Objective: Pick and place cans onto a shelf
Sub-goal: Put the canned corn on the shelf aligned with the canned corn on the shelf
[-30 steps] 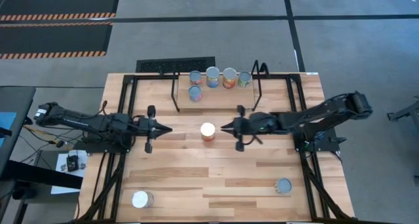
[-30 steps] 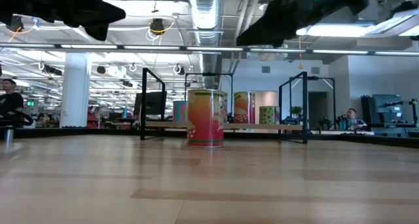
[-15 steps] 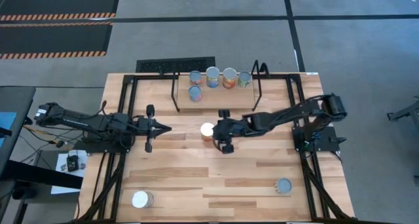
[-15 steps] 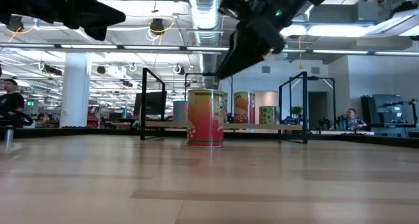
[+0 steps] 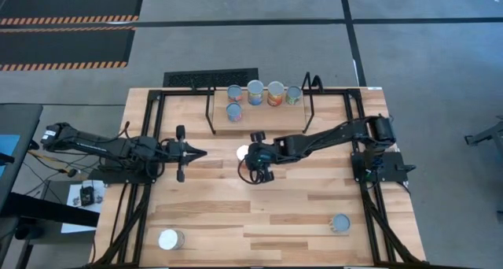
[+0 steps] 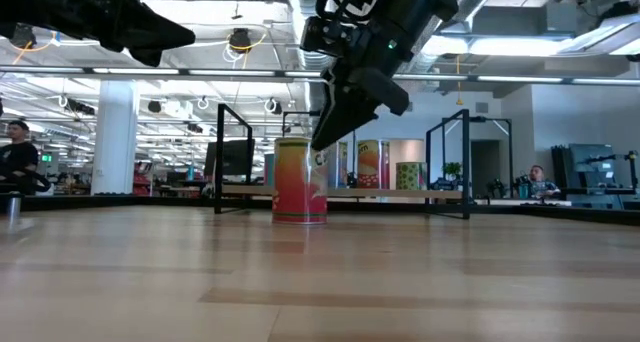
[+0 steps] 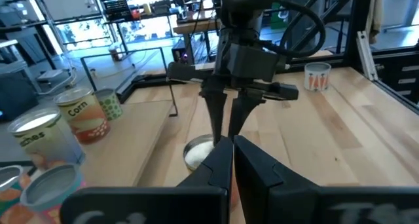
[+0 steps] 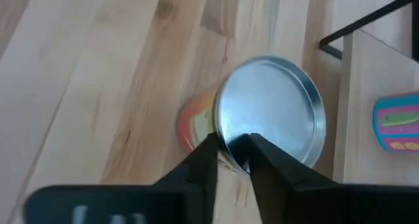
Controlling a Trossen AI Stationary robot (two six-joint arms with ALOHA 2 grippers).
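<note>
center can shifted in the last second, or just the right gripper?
Yes, both. The centre can slid slightly toward the left gripper, judged against the shelf; the right gripper reached it.

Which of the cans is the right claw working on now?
The silver-topped can standing alone mid-table, just in front of the shelf. The right claw sits directly over it; five cans are on the shelf, two stand near the table's front edge.

From above, the right claw [image 5: 253,160] covered part of the middle can [image 5: 243,153], leaving most of the pale lid in view at the can's ten o'clock. Its fingers had not yet pinched the rim. In the left wrist view, the left claw [image 7: 232,149] hid the can's body, and cans [image 7: 40,185] were cut off at the edge.
</note>
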